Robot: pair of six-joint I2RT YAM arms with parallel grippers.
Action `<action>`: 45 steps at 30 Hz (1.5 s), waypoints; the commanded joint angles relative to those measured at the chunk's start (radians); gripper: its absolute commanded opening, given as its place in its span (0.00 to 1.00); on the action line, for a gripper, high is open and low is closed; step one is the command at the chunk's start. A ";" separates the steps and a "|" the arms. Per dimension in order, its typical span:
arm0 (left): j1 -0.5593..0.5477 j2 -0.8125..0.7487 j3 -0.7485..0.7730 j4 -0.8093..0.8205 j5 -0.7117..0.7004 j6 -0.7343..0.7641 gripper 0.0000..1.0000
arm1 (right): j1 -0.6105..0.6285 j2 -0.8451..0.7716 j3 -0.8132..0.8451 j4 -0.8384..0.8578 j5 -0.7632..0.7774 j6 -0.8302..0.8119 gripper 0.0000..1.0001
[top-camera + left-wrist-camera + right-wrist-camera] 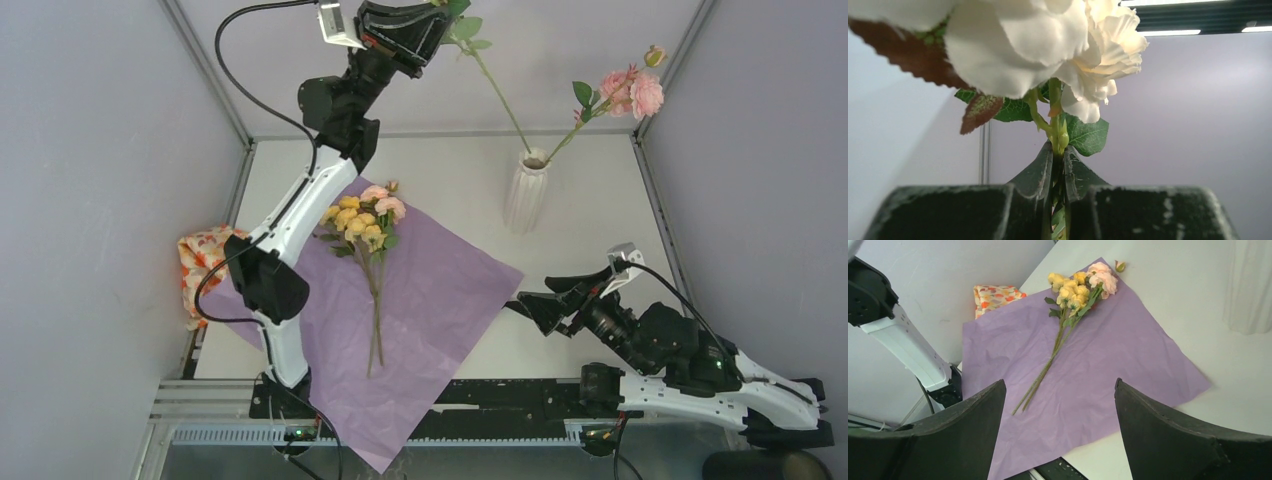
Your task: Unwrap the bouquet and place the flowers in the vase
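Top centre, left gripper pinches a cream rose at the vase; pink stem in, remaining flowers mid-left, right gripper wide.

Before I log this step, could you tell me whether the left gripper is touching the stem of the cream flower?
Touching. In the left wrist view, the left gripper is shut on the cream flower, both jaws pressed against its green stem.
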 commanded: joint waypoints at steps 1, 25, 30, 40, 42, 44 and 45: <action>0.010 0.056 0.140 0.124 0.045 -0.123 0.01 | 0.006 0.006 0.055 -0.026 0.047 -0.001 0.88; 0.010 0.213 0.099 0.139 0.096 -0.095 0.01 | 0.006 0.020 0.063 -0.024 0.071 -0.039 0.89; 0.010 0.252 0.124 0.112 0.099 -0.086 0.01 | 0.006 0.024 0.063 -0.017 0.071 -0.046 0.89; 0.008 0.220 0.101 0.108 0.100 -0.067 0.02 | 0.006 0.028 0.063 -0.021 0.076 -0.044 0.89; 0.006 0.215 0.107 0.101 0.099 -0.070 0.02 | 0.006 0.030 0.063 -0.020 0.074 -0.041 0.89; 0.003 0.202 0.108 0.098 0.098 -0.077 0.03 | 0.005 0.034 0.063 -0.016 0.069 -0.042 0.89; -0.001 0.191 0.106 0.099 0.097 -0.076 0.03 | 0.005 0.036 0.063 -0.014 0.066 -0.041 0.89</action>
